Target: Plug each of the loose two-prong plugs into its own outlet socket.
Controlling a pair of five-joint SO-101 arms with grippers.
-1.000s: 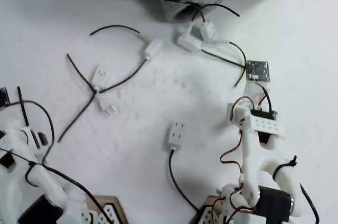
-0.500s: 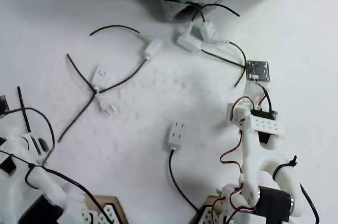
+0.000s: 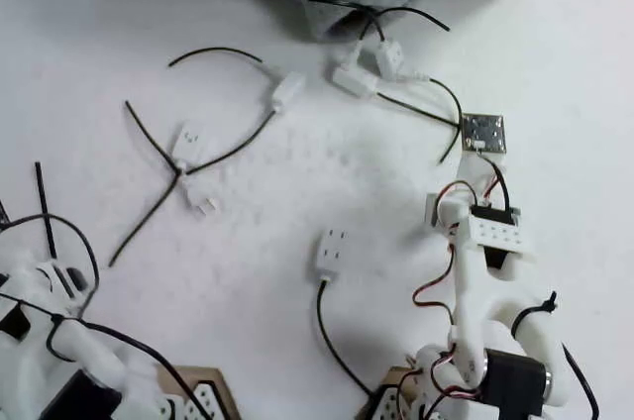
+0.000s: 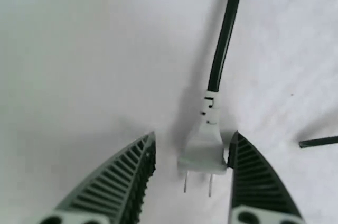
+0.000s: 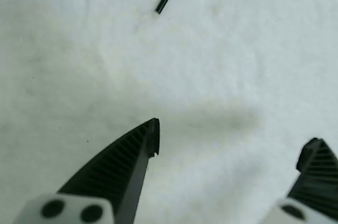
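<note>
Prongs of one two-prong plug [image 4: 203,152] pointed back toward your left gripper [image 4: 193,138], whose fingers stood spread around it at the table's near left. Your right gripper [image 5: 234,134] hung spread apart over the table [image 5: 105,49], on the right.

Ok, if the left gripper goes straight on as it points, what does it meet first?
The plug, which lies between the left gripper's open fingers, prongs toward it, close to one finger. Beyond it only its cable, though depth is unclear.
</note>
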